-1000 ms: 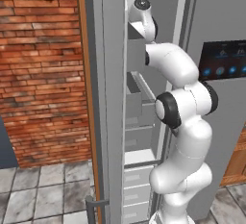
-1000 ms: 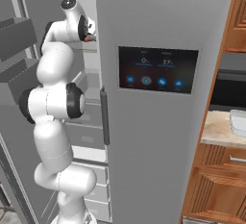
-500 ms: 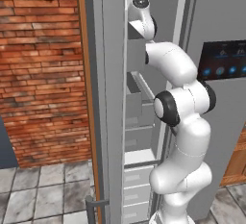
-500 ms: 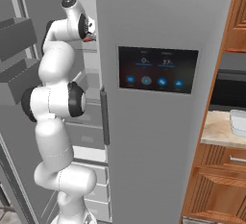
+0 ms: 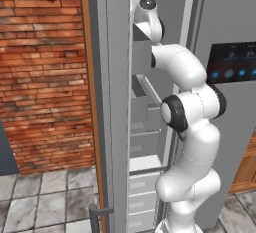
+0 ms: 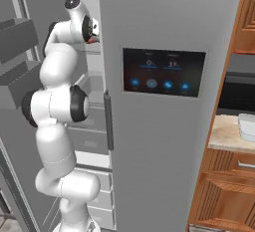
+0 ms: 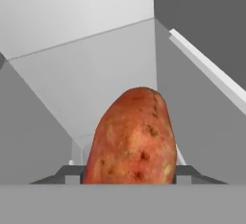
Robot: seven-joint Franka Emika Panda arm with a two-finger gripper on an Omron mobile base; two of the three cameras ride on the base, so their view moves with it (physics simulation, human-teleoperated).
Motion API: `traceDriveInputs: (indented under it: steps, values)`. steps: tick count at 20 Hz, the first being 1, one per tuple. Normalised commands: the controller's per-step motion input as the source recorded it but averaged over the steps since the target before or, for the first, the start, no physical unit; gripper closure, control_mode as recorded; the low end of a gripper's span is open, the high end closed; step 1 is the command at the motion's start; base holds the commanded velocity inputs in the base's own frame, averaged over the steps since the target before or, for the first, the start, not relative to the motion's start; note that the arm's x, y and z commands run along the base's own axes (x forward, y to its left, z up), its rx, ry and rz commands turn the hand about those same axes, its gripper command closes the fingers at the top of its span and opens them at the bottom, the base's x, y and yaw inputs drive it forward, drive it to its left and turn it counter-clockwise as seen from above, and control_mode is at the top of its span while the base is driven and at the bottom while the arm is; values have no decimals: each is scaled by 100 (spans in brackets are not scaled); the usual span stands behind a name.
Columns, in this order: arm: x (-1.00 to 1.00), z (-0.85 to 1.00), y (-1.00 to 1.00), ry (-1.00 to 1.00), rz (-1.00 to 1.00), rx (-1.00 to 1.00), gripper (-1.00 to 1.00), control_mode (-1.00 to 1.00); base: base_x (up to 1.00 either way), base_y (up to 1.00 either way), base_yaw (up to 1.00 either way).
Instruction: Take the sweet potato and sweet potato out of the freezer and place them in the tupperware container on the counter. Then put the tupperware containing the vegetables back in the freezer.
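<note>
The arm reaches up into the top of the open freezer (image 5: 150, 127), its hand at the upper shelf just behind the edge of the closed door with the black touch panel (image 6: 164, 71). In the hand view an orange-red sweet potato (image 7: 132, 139) stands upright and close to the camera, speckled with dark spots, seated between the gripper (image 7: 129, 172) fingers, whose dark tips show at either side of its base; the jaws look closed against it, though their contact points are hidden behind the tuber. Around it are the pale back wall and grey side walls of the compartment, with a white shelf rail running diagonally at the right. From the right base view a small red patch, probably the same sweet potato (image 6: 90, 40), peeks out beside the hand at the door's edge. Grey shelves and drawers (image 5: 142, 187) stack below the arm, and the open freezer door (image 5: 112, 102) stands at the left before a brick wall (image 5: 45, 72). Far right, the tupperware container (image 6: 247, 126) sits on the beige tabletop (image 6: 224, 135) above wooden drawers (image 6: 224, 186), well apart from the freezer.
</note>
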Motion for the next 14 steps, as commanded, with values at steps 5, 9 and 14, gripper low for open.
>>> traceDriveInputs:
  steps: [5,9,14]
  values:
    - [-36,-2,0,-7,3,0,100,-100,0,0,0]
    - [-67,3,0,-11,9,0,100,-100,0,0,0]
    - [-95,15,0,-2,18,0,100,-100,0,0,0]
